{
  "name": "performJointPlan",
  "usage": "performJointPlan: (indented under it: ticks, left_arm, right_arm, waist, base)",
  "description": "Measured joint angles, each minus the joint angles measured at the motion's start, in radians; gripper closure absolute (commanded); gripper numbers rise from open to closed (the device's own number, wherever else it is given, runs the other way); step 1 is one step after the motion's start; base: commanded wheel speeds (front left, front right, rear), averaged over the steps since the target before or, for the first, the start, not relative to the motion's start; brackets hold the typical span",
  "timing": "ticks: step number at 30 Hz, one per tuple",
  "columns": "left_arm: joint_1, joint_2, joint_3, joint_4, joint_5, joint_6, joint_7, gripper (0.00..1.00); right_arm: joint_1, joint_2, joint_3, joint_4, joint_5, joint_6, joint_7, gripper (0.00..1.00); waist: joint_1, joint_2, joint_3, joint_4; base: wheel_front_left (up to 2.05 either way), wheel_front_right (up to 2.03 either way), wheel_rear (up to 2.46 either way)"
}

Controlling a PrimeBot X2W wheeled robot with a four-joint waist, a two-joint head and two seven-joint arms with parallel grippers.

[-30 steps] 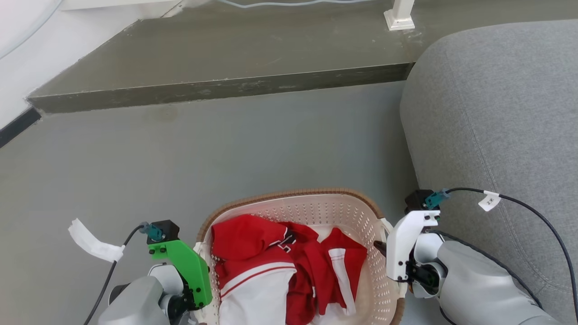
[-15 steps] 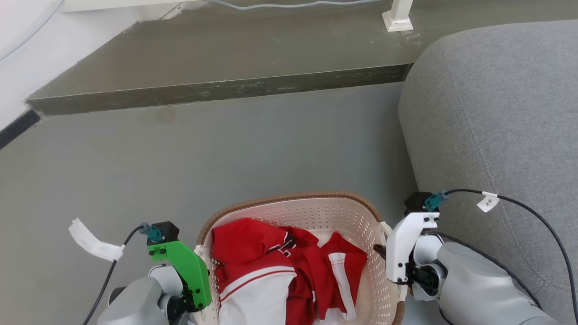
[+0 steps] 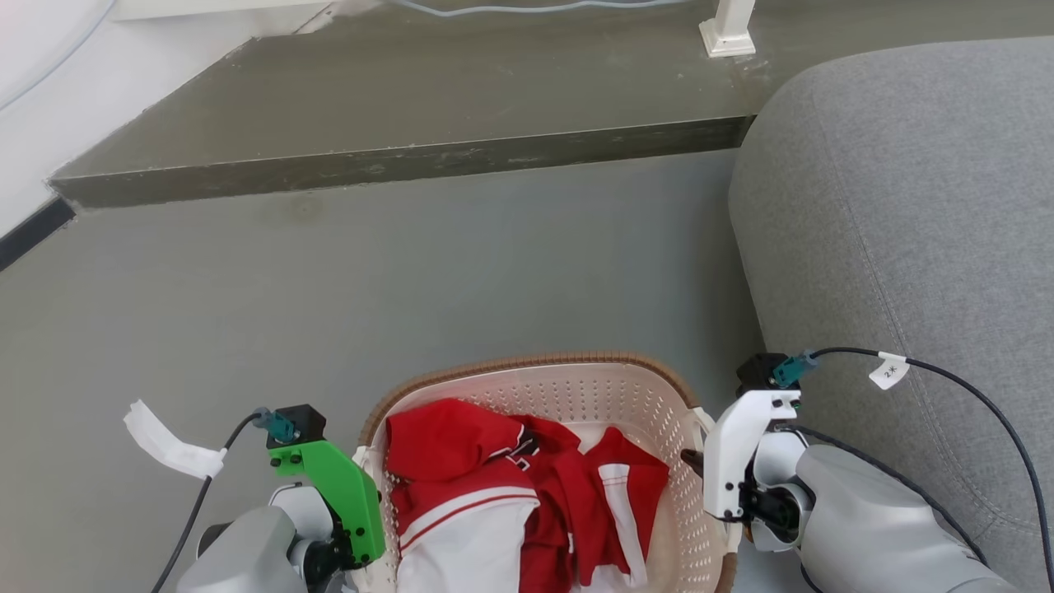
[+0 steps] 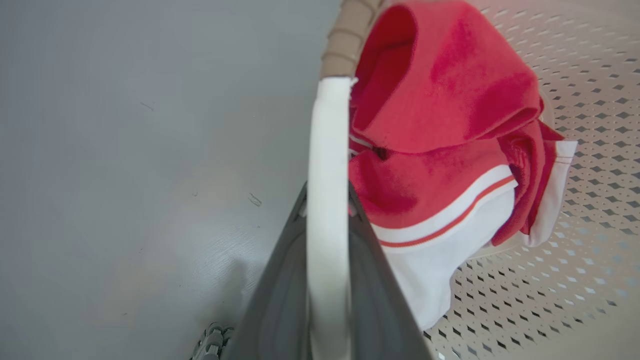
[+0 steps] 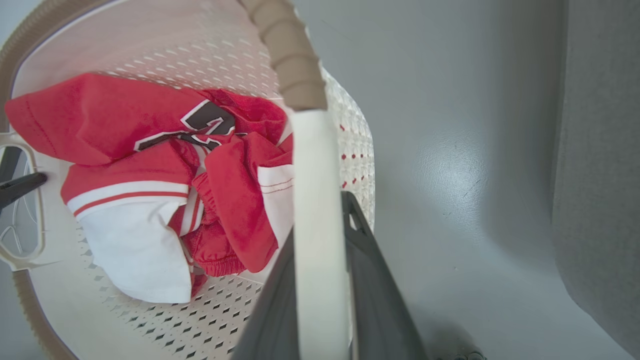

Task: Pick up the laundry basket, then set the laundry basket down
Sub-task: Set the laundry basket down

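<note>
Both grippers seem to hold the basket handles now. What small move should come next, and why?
Probably a slow, level lift with both arms: the left gripper is shut on the left handle of the laundry basket, the right gripper on its right handle, and loose clothes lie inside.

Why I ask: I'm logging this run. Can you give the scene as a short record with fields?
item: laundry basket, cream, perforated, brown rim
contents: red and white clothes
left pincer: shut on the basket's white side handle
right pincer: shut on the opposite handle
basket height: cannot tell whether lifted or on the floor
surroundings: grey floor, grey sofa at robot's right, raised step ahead
</note>
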Motion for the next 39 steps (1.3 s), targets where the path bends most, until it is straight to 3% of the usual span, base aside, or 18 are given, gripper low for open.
performJointPlan:
  ticks: [16,39]
  left_arm:
    - [-0.057,0.018,-0.002,-0.021,-0.002,0.000,-0.059,1.00]
    - [-0.226,0.045,0.010,-0.025,0.030,-0.004,-0.204,1.00]
  right_arm:
    - [-0.073,-0.001,0.004,-0.001,0.005,0.000,-0.063,1.00]
    - [-0.228,-0.003,-0.003,-0.014,0.005,0.000,-0.190,1.00]
  waist:
    - [0.0000,0.0000,0.097,0.002]
    - [0.0001,0.0000,0.383,0.009]
  base:
    - [0.00,0.00,0.00]
    - [0.00,0.00,0.00]
